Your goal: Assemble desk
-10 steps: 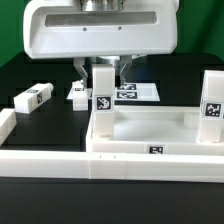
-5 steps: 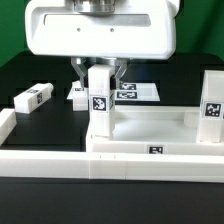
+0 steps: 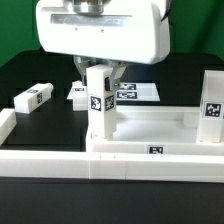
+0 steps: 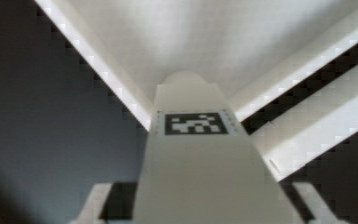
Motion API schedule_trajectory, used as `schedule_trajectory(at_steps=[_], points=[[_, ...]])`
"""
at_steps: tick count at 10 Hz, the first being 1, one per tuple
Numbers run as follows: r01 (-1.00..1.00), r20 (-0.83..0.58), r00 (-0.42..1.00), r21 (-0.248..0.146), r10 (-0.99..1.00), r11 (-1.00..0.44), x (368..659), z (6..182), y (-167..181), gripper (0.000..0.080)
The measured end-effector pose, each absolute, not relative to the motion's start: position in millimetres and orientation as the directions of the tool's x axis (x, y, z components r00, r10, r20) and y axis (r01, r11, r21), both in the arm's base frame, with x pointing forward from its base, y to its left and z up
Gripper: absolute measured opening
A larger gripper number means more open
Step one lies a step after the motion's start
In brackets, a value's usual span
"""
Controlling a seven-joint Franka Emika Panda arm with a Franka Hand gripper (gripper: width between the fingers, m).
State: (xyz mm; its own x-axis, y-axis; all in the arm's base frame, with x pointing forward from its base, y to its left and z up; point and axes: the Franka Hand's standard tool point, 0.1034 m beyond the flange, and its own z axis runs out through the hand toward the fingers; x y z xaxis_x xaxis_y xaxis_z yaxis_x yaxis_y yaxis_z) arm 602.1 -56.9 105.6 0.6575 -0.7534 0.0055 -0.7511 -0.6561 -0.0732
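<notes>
The white tabletop [image 3: 150,126] lies rim up against the front rail. My gripper [image 3: 100,72] is shut on a white block leg [image 3: 99,100] that stands upright at the tabletop's corner on the exterior view's left, slightly turned, its tag facing the camera. In the wrist view the same leg [image 4: 202,150] fills the middle between my fingers [image 4: 98,200], with the tabletop [image 4: 247,40] beyond it. A second leg [image 3: 211,105] stands upright at the corner on the exterior view's right. Two more legs [image 3: 33,98] [image 3: 78,92] lie loose on the black table.
The long white border rail [image 3: 50,162] runs along the front and turns up the exterior view's left side. The marker board [image 3: 137,93] lies flat behind the tabletop. The arm's large white body [image 3: 100,30] hangs over the middle.
My gripper and the arm's body have turned. The held leg has rotated slightly about its upright axis at the same corner.
</notes>
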Motion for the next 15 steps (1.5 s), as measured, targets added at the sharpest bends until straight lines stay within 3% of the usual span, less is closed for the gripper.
schedule_trajectory(at_steps=[3, 5, 6, 7, 8, 9, 15], points=[[-0.864, 0.007, 0.497, -0.097, -0.868, -0.495, 605.3, 105.7, -56.6, 0.0290], [-0.833, 0.012, 0.546, -0.096, -0.837, -0.545, 605.4, 105.5, -56.4, 0.0290], [-0.831, 0.012, 0.549, -0.095, -0.836, -0.548, 605.3, 105.5, -55.8, 0.0475], [-0.813, 0.009, 0.577, -0.090, -0.816, -0.576, 605.0, 105.6, -52.9, 0.0589], [-0.735, 0.022, 0.674, -0.084, -0.738, -0.673, 605.0, 105.6, -51.5, 0.0589], [-0.686, 0.028, 0.724, -0.083, -0.689, -0.723, 605.1, 105.5, -50.7, 0.0639], [-0.264, 0.065, 0.961, -0.054, -0.267, -0.963, 605.6, 106.0, -51.7, 0.0649]])
